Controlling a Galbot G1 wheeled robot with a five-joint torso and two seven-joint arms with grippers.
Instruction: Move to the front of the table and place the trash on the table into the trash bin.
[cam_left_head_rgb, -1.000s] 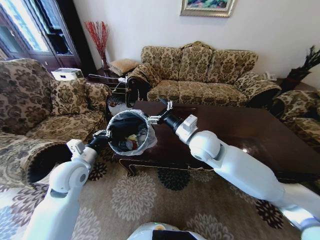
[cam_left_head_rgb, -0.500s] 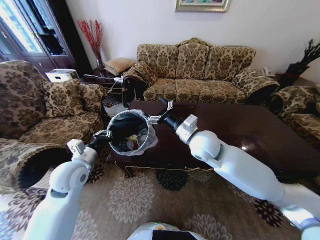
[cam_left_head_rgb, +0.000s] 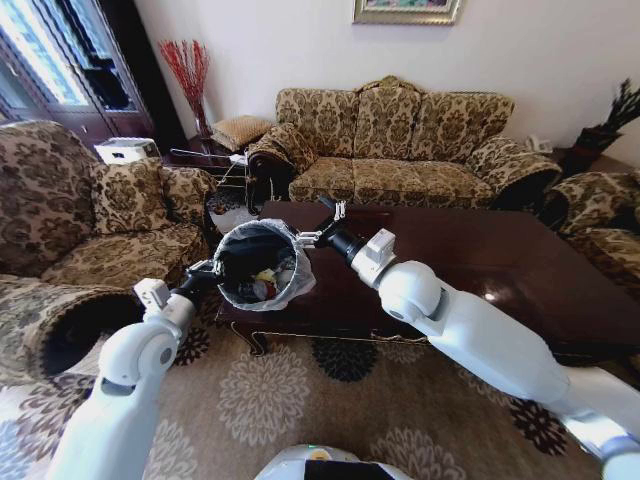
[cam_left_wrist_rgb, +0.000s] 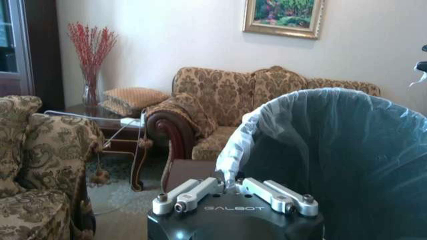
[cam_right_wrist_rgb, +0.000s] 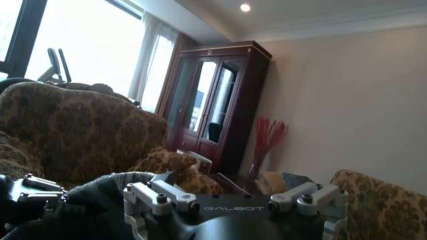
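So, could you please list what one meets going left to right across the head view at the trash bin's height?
Armchair → left gripper → trash bin → right gripper → table.

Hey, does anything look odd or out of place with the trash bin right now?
Yes: the trash bin hangs in the air, tipped toward the camera, with the left pincer and right pincer at opposite sides of its rim, off the table.
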